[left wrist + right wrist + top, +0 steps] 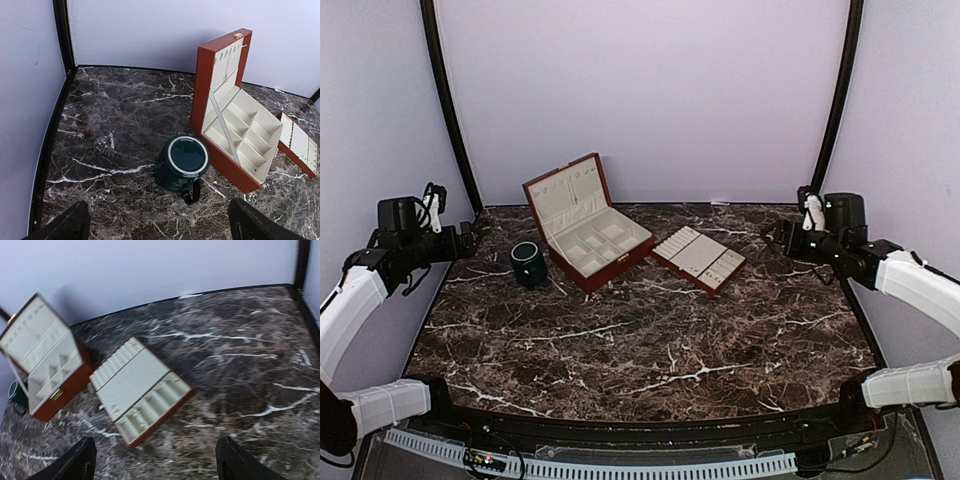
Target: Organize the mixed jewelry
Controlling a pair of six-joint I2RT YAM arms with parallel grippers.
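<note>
No piece of the mixed jewelry can be made out in any view; the pieces are too small to show. The upside-down dark green cup (183,160) shows only its glossy underside in the left wrist view. If the pieces sit under the cup, that is a guess and not something seen.

The left gripper (159,226) hangs at the far left edge of the desk (650,340), its fingers spread wide and holding nothing. The cup stands just to its right and a little nearer, with its handle turned toward the front of the desk. It stands beside the open wooden box (235,145), on the box's left and close to it.

The right gripper (155,462) hovers at the far right, also well open and empty. The flat tray (140,395) lies to its left, beside the box on its right.

The left arm is plainly the nearer one to the cup, and the right arm to the tray.
</note>
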